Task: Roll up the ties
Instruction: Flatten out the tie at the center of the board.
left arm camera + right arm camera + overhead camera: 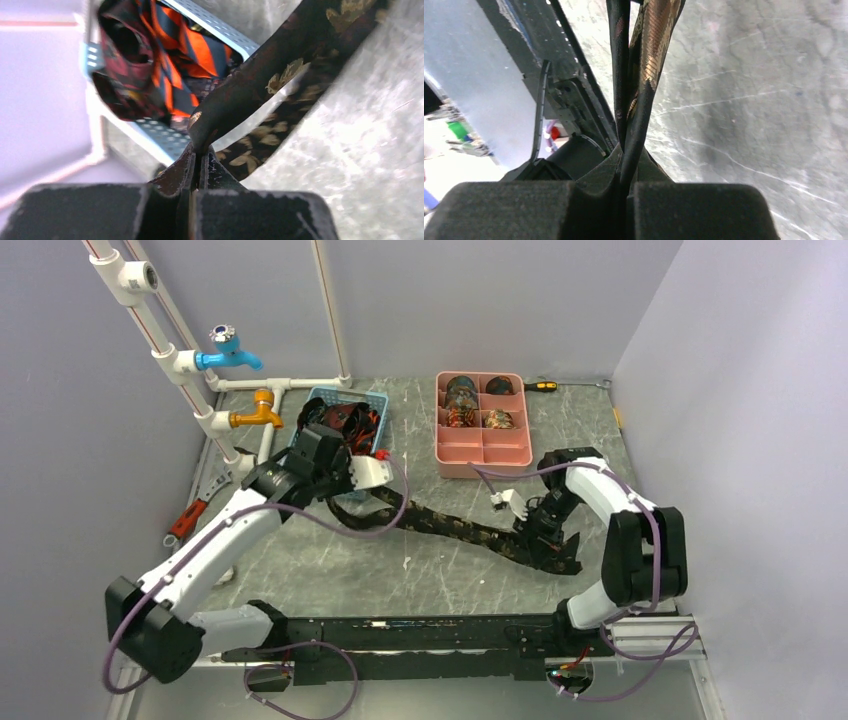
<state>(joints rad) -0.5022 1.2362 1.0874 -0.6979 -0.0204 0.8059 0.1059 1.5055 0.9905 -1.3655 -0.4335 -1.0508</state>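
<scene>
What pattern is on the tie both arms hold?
The tie is dark with gold leaves; left wrist view.

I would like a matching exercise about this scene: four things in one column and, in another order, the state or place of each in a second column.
Column one
1. pink tray
2. blue basket
3. black-and-gold tie
4. screwdriver

Column two
A. holds loose ties in a heap
B. pinched by the left gripper and the right gripper
C. holds rolled ties in its far compartments
D. lies alone, beyond the tray's far right corner

Pairs: 1-C, 2-A, 3-B, 4-D
</scene>
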